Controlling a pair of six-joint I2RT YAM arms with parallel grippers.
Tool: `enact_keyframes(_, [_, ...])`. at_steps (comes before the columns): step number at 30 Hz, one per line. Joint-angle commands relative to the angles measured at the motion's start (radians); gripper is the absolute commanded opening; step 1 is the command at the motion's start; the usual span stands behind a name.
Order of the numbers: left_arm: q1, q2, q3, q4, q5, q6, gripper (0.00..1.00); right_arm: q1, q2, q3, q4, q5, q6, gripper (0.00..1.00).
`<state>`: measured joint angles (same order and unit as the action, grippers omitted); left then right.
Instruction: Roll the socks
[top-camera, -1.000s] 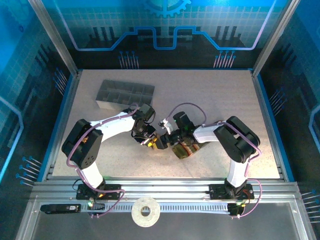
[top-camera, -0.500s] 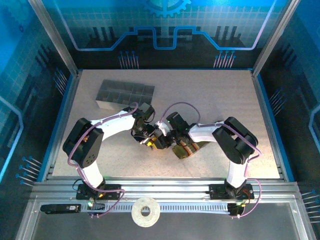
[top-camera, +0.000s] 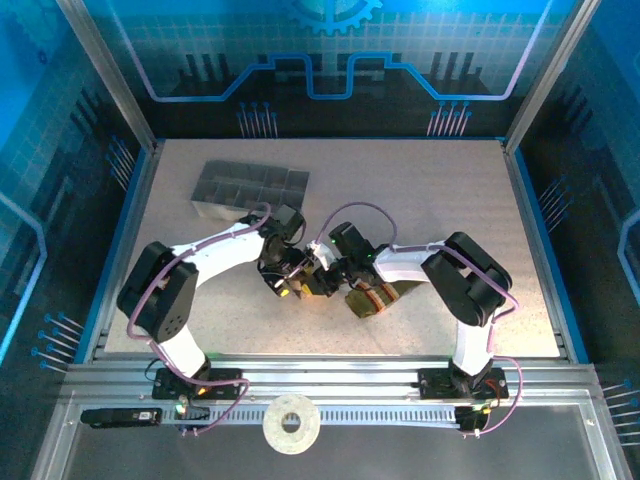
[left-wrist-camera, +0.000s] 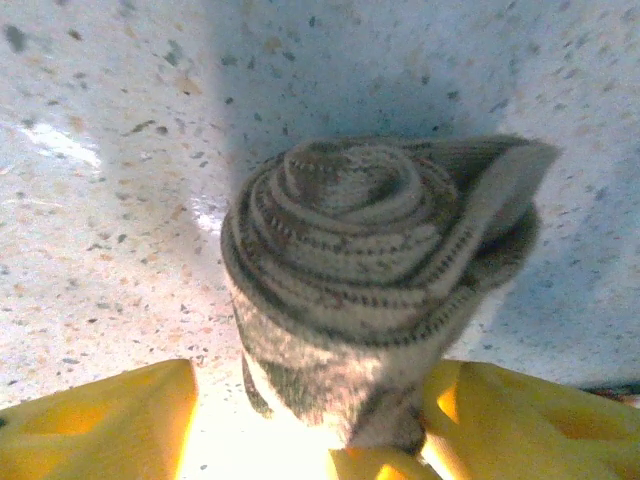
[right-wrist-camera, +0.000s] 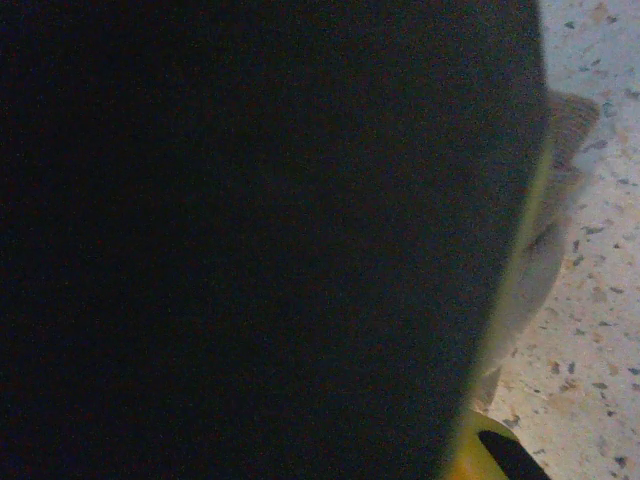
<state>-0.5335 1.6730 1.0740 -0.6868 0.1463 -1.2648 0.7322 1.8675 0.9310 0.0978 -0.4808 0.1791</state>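
Beige-and-brown knit in the centre of the left wrist view: checkered sock (left-wrist-camera: 370, 270), wound into a tight spiral, with the spiral end facing the camera. Lies on the speckled table (left-wrist-camera: 90, 150), between the two yellow fingers (left-wrist-camera: 100, 425) of the left gripper (left-wrist-camera: 310, 440) at the bottom of the frame. Stands wide, this pincer: a bright gap between the roll and the lower left finger, and contact or near contact with the lower right one. Seen from above, left gripper (top-camera: 290, 287) and right gripper (top-camera: 326, 282) tip to tip just below the centre of the frame, the roll too small there to make out. Just right of them, at lower centre, olive sock (top-camera: 372, 298) with orange stripes, low on the table, partly under the right wrist. Grey tray (top-camera: 250, 188) in the upper left, well apart from the olive sock. Right wrist view mostly covered by a dark blurred shape; along its right edge a strip of pale fabric and speckled table, and at lower right a corner of one of the right gripper's fingers (right-wrist-camera: 462, 455). Right pincer: wide or narrow, cannot tell; holding something or not, cannot tell either.
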Motion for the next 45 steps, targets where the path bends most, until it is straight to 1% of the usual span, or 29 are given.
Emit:
enact_keyframes(1, [0.017,-0.067,-0.019,-0.042,-0.04,-0.048,0.75,0.015,0.065,-0.046,-0.126,0.04,0.008,0.0])
enact_keyframes(3, [0.023,-0.083,-0.026,-0.068,-0.046,-0.093,0.81,0.014,0.062,-0.074,-0.116,0.036,0.01,0.0])
enact_keyframes(4, [0.026,-0.086,-0.025,-0.086,-0.05,-0.116,0.87,0.014,0.061,-0.077,-0.112,0.035,0.01,0.0])
enact_keyframes(5, [0.029,-0.09,-0.025,-0.095,-0.053,-0.133,0.88,0.014,0.061,-0.079,-0.112,0.033,0.01,0.0])
enact_keyframes(6, [0.032,-0.093,-0.02,-0.092,-0.057,-0.146,0.97,0.015,0.061,-0.08,-0.111,0.032,0.01,0.0])
enact_keyframes(7, [0.033,-0.088,-0.014,-0.093,-0.056,-0.154,0.99,0.016,0.061,-0.078,-0.109,0.03,0.01,0.0])
enact_keyframes(13, [0.038,0.026,0.083,-0.108,0.029,-0.182,0.99,0.015,0.053,-0.071,-0.115,0.035,0.01,0.0])
enact_keyframes(17, [0.038,0.079,0.123,-0.102,0.041,-0.198,0.99,0.018,0.051,-0.072,-0.118,0.036,0.008,0.0])
enact_keyframes(21, [0.05,0.106,0.106,-0.035,0.045,-0.234,0.99,0.018,0.047,-0.078,-0.113,0.036,0.01,0.0])
enact_keyframes(24, [0.068,0.062,0.064,0.029,0.028,-0.288,0.99,0.019,0.046,-0.08,-0.112,0.039,0.016,0.0])
enact_keyframes(27, [0.084,0.028,0.088,-0.06,0.002,-0.286,0.99,0.019,0.047,-0.08,-0.109,0.045,0.019,0.0])
enact_keyframes(29, [0.102,0.01,0.076,-0.088,0.012,-0.306,0.99,0.018,0.049,-0.08,-0.106,0.045,0.024,0.0])
enact_keyframes(32, [0.134,-0.033,0.038,-0.064,0.014,-0.347,0.99,0.018,0.048,-0.077,-0.105,0.05,0.028,0.0])
enact_keyframes(34, [0.145,-0.058,0.036,-0.079,-0.001,-0.355,0.97,0.018,0.048,-0.074,-0.11,0.054,0.026,0.0])
enact_keyframes(36, [0.152,-0.064,0.047,-0.104,0.008,-0.361,0.96,0.018,0.05,-0.07,-0.113,0.054,0.024,0.0])
enact_keyframes(39, [0.158,-0.023,0.06,-0.081,0.074,-0.356,0.98,0.018,0.045,-0.07,-0.113,0.061,0.023,0.0])
enact_keyframes(41, [0.155,0.041,0.11,-0.104,0.128,-0.326,0.99,0.019,0.044,-0.07,-0.113,0.065,0.024,0.0])
enact_keyframes(45, [0.127,0.127,0.221,-0.228,0.13,-0.275,0.99,0.019,0.047,-0.061,-0.121,0.069,0.017,0.0])
